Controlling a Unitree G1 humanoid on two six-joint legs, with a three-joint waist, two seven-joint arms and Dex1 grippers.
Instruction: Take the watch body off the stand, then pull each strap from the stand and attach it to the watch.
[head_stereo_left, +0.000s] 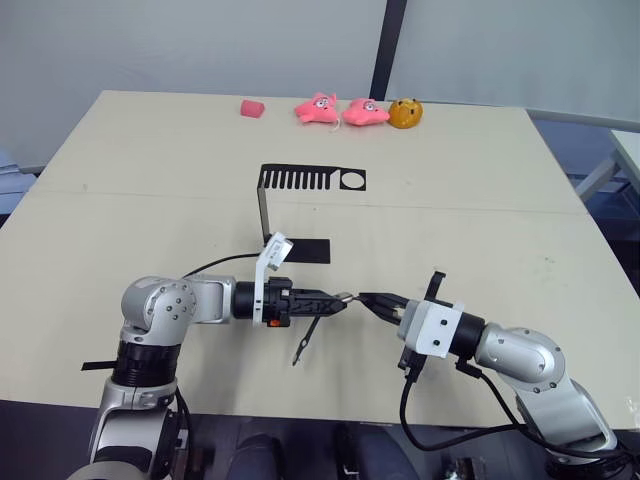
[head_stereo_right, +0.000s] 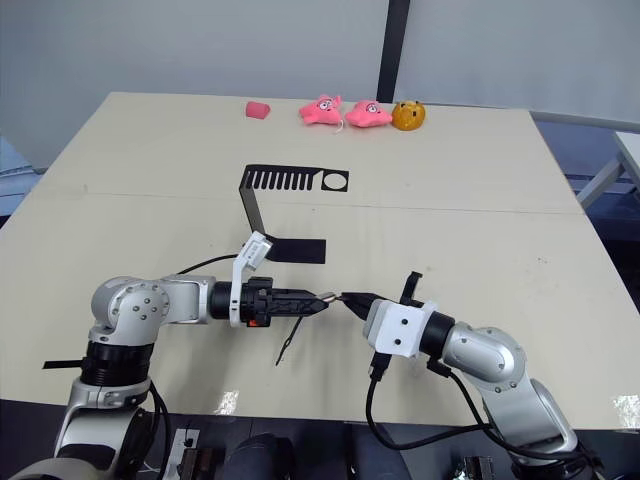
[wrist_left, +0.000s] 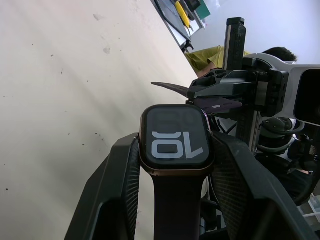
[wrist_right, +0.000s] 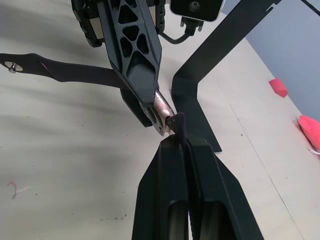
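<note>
We pinched the watch (wrist_left: 175, 147) in our left gripper (head_stereo_left: 335, 300) so the right gripper (head_stereo_left: 368, 300), nipping a strap (wrist_right: 178, 122), could reach its slot.

Left gripper (head_stereo_left: 338, 299) fingers clamped, right gripper (head_stereo_left: 366, 299) fingers pinched — tips nearly meeting, forearms level

Our two head eyes look forward and down over the desk (head_stereo_left: 480, 170); each wrist camera sits close, sharing the watch body (wrist_left: 175, 145).

Table (head_stereo_left: 480, 180) far edge: pink block (head_stereo_left: 252, 108), two pink toys (head_stereo_left: 318, 108), orange toy (head_stereo_left: 405, 113).
</note>
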